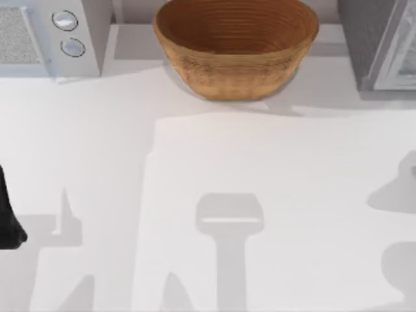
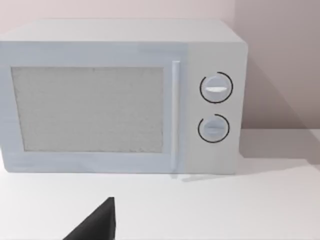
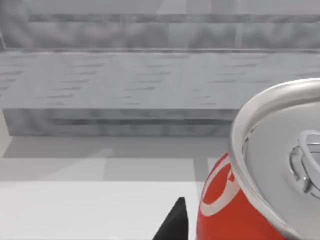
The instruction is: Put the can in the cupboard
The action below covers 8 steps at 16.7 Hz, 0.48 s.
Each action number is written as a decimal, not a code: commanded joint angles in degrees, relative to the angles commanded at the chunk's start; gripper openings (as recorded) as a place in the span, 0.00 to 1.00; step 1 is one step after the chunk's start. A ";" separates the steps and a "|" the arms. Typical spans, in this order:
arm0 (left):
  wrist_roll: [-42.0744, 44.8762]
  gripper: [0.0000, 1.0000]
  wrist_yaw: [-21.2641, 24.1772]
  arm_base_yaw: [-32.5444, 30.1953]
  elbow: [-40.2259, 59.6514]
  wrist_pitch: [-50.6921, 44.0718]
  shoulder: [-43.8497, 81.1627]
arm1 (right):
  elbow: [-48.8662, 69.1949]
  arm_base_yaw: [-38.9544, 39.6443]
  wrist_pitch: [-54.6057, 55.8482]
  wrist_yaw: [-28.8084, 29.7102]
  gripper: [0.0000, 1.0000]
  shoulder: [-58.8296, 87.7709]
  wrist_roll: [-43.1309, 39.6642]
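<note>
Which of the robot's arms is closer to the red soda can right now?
The right one. Its wrist view has the red can right up close, facing the grey cupboard. The left arm sits at the table's left edge, facing the microwave.

No readable words, numbers or brand names anywhere. On the red can [image 3: 225, 212], just a white curved stripe, part of some mark, too little of it showing to read as a letter. Plain silver lid with pull tab, unmarked. On the microwave [image 2: 120, 95], two round dials [image 2: 216, 88] without numerals or scale marks, door blank. Nothing written on the basket [image 1: 235, 45].
</note>
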 joint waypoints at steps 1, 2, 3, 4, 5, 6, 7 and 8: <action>0.00 1.00 0.00 0.00 0.00 0.00 0.00 | 0.26 0.00 -1.76 -0.02 0.00 -1.60 -0.06; 0.00 1.00 0.00 0.00 0.00 0.00 0.00 | 0.50 0.00 -3.41 -0.04 0.00 -3.08 -0.12; 0.00 1.00 0.00 0.00 0.00 0.00 0.00 | 0.69 0.01 -5.09 -0.05 0.00 -4.57 -0.16; 0.00 1.00 0.00 0.00 0.00 0.00 0.00 | 0.82 0.02 -6.87 -0.07 0.00 -6.08 -0.16; 0.00 1.00 0.00 0.00 0.00 0.00 0.00 | 0.92 0.03 -8.70 -0.09 0.00 -7.54 -0.12; 0.00 1.00 0.00 0.00 0.00 0.00 0.00 | 1.01 0.03 -10.54 -0.12 0.00 -8.97 -0.07; 0.00 1.00 0.00 0.00 0.00 0.00 0.00 | 1.08 0.03 -12.39 -0.14 0.00 -10.39 0.00; 0.00 1.00 0.00 0.00 0.00 0.00 0.00 | 1.13 0.04 -14.26 -0.17 0.00 -11.78 0.08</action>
